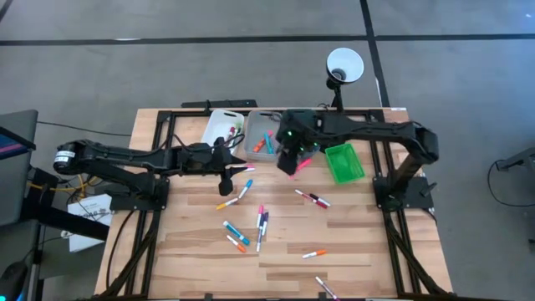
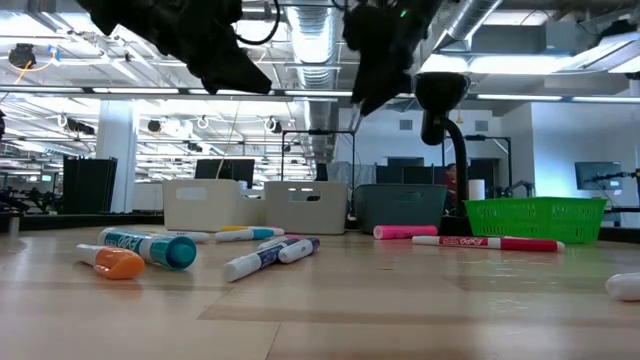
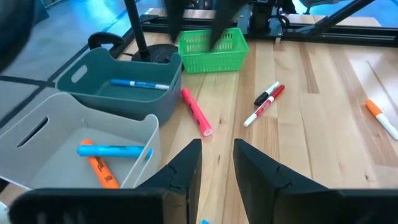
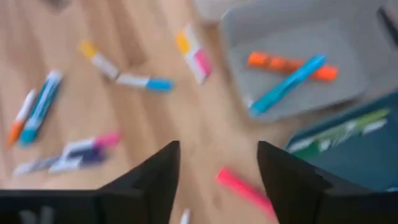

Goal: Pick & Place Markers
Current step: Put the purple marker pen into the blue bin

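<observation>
Several markers lie flat and scattered on the wooden table; one cluster is near the middle. A pink marker lies just below my right gripper, which is open and hovers above it, beside the bins. My left gripper is open with a narrow gap, empty, and held above the table near a blue-tipped marker. The grey bin holds an orange marker and a blue marker. The teal bin holds a blue marker.
A white bin, the grey bin and a green basket stand in a row at the table's far side. A red marker and a black-capped one lie right of centre. A lamp stands just inside the far edge.
</observation>
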You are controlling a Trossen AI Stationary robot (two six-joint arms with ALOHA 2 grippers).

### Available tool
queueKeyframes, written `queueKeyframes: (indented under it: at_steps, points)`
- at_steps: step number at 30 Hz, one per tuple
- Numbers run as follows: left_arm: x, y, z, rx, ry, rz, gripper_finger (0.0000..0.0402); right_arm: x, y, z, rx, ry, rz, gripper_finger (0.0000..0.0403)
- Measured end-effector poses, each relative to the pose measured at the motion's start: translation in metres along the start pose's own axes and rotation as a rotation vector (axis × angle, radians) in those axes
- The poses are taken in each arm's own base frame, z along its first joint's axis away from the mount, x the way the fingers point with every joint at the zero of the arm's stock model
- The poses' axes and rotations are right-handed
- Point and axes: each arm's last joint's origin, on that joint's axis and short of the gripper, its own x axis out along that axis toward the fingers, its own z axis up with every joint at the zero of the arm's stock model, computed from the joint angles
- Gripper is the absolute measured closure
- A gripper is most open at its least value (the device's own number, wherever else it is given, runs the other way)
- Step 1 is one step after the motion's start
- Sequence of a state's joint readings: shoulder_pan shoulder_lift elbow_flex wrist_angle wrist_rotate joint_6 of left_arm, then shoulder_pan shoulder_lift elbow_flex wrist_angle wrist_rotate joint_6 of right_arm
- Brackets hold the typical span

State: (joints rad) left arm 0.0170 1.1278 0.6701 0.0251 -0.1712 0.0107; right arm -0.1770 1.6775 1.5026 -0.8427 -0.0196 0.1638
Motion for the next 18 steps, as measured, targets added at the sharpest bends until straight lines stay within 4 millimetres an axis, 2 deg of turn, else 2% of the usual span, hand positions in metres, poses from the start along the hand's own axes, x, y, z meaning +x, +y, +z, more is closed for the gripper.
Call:
queueKeyframes:
  at_steps: [3, 6, 15, 18]
  points:
    - [0.0, 0.0, 0.0, -0.001, -0.004, 0.0, 0.0312, -0.015, 0.024, -0.015, -0.04, 0.074, 0.029, 0.0168]
    - [0.0, 0.0, 0.0, -0.001, -0.005, 0.0, 0.0312, -0.028, 0.053, -0.032, -0.042, 0.143, 0.059, 0.0159]
    - [-0.002, -0.009, 0.001, -0.065, -0.01, -0.038, 0.0312, -0.054, 0.141, -0.09, 0.062, 0.335, 0.151, 0.0173]
    - [-0.003, -0.015, 0.001, -0.056, -0.012, -0.059, 0.0312, -0.053, 0.168, -0.109, 0.095, 0.397, 0.172, 0.0176]
